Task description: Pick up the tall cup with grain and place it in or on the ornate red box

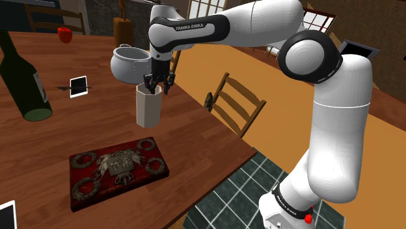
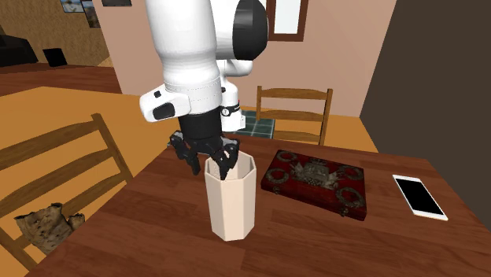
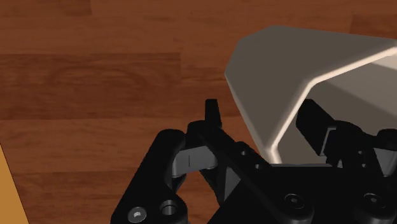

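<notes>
The big brown table [image 1: 195,140] is carrying everything. The white arm [image 1: 260,29] is reaching over it. In the shoulder view, a dark bottle [image 1: 23,81] is standing upright at the left. The red box [image 1: 118,170] is sitting flat near the front edge. The tall pale cup [image 1: 148,107] is standing upright near the box, not touching it, with a grey pot [image 1: 130,63] behind it. The second exterior view is showing a white phone [image 2: 419,197] on the other side of the box. The black hand [image 1: 158,83] is hanging at the cup's rim. The wrist view is looking in close. The fingers [image 3: 212,114] are standing apart, one outside the cup's wall and one inside. A bit of table is showing between the outside finger and the cup.
</notes>
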`<state>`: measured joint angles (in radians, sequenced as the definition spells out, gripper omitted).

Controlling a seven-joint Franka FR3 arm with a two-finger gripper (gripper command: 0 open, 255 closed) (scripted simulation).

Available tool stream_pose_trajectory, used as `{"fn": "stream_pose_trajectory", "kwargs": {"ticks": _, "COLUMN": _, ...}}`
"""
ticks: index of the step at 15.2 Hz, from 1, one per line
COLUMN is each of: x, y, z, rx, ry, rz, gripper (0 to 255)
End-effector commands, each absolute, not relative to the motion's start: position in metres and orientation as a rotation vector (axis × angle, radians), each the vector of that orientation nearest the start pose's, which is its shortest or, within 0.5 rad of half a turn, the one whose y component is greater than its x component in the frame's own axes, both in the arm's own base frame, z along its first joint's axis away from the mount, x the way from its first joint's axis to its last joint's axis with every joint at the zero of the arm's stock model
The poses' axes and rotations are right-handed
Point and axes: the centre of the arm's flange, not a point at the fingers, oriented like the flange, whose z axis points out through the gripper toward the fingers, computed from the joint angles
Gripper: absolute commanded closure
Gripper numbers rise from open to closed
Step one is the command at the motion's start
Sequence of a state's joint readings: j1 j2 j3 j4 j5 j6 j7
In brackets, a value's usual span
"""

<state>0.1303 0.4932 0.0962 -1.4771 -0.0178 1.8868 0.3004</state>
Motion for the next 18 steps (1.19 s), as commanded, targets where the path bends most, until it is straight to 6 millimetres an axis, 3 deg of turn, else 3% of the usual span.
{"fn": "stream_pose_trajectory", "kwargs": {"ticks": 1, "x": 0.672, "y": 0.143, "z": 0.386, "rx": -3.129, "ry": 0.121, "rz": 0.135, "gripper": 255}}
{"fn": "stream_pose_trajectory", "kwargs": {"ticks": 9, "x": 0.672, "y": 0.143, "z": 0.386, "rx": -3.129, "ry": 0.121, "rz": 0.135, "gripper": 255}}
{"fn": "stream_pose_trajectory", "kwargs": {"ticks": 18, "x": 0.672, "y": 0.143, "z": 0.434, "rx": -3.129, "ry": 0.121, "rz": 0.135, "gripper": 255}}
